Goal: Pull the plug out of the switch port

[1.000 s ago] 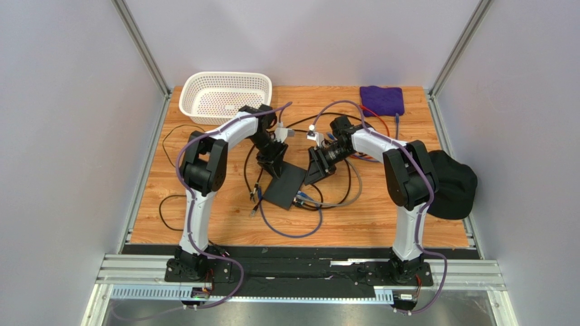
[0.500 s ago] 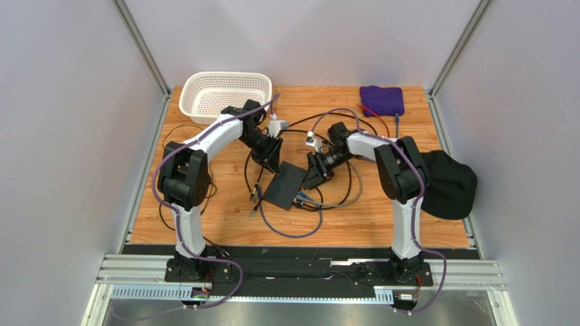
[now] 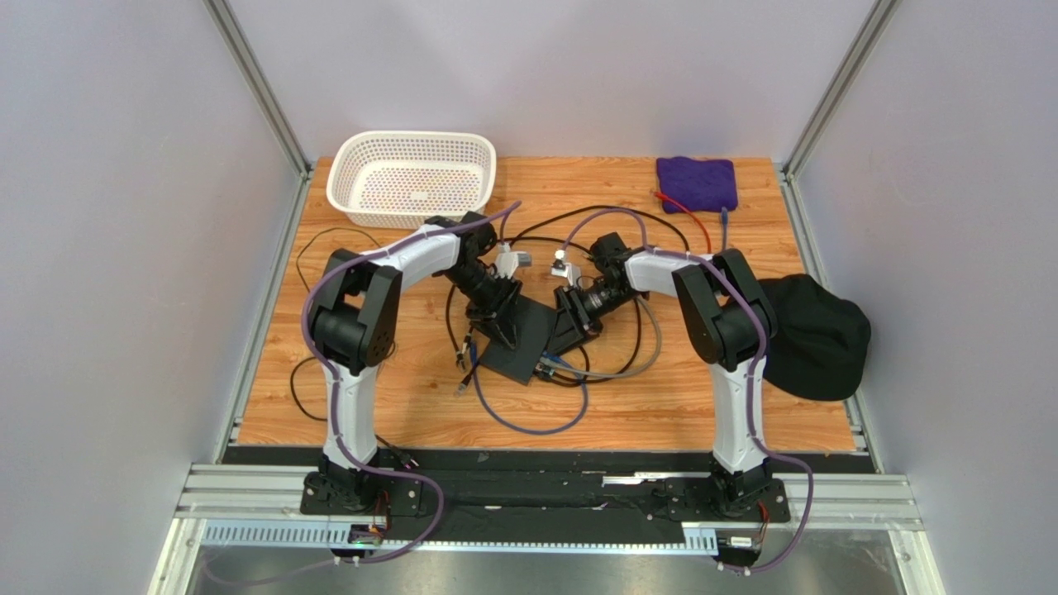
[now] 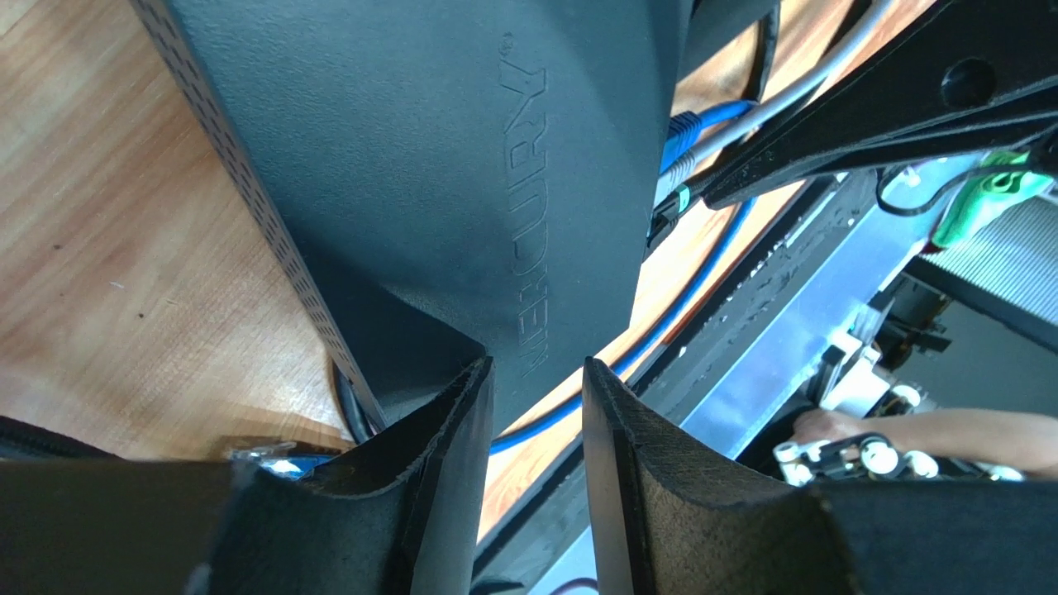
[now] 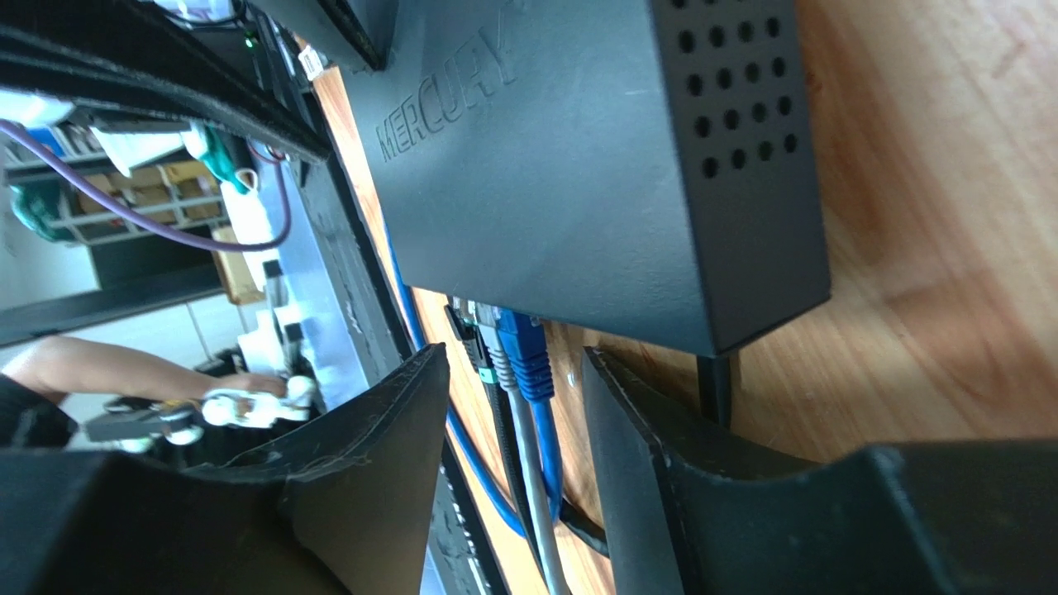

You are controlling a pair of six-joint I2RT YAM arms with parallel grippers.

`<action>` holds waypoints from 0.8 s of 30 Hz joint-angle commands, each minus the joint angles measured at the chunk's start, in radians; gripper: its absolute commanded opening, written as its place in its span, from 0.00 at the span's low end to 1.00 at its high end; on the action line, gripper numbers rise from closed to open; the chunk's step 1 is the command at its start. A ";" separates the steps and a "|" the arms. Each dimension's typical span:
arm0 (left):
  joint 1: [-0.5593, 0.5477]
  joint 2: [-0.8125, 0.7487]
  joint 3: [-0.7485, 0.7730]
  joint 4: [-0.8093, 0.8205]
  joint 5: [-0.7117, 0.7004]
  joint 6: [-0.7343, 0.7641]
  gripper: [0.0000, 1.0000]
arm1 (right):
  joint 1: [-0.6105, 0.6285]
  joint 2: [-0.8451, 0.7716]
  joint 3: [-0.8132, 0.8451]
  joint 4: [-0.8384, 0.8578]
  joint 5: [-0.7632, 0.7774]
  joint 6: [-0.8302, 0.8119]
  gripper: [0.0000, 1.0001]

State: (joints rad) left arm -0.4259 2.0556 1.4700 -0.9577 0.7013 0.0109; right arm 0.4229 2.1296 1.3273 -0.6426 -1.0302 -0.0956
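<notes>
You have the matte-black, vent-holed switch [image 5: 584,161] — blue plug [image 5: 528,353] seated — before the left gripper [image 4: 534,372] and right gripper [image 5: 512,360], both spread, empty.

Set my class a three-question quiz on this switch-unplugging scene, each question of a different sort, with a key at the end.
1. True or false: the blue plug is already out of the switch.
2. Choose one. The right gripper is:
A. shut on the plug
B. open, with the plug showing between its jaws
C. out of every view
3. Fill in: the basket at the far left is coloured ____.

Key: 1 false, the plug sits in its port; 2 B; 3 white.
</notes>
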 commanded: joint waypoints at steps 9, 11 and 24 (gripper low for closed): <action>-0.005 0.175 0.006 0.040 -0.227 -0.031 0.44 | 0.019 0.023 -0.099 0.339 0.032 0.249 0.45; -0.005 0.179 0.010 0.037 -0.235 -0.029 0.44 | 0.022 0.024 -0.114 0.354 0.021 0.250 0.44; 0.007 0.187 0.012 0.033 -0.247 -0.014 0.44 | 0.024 0.105 -0.025 0.172 -0.151 0.059 0.43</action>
State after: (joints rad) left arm -0.4263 2.1509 1.5158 -1.0756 0.7624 -0.0811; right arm 0.4332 2.1593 1.2438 -0.3607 -1.1450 0.1310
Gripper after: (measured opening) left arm 0.432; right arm 0.421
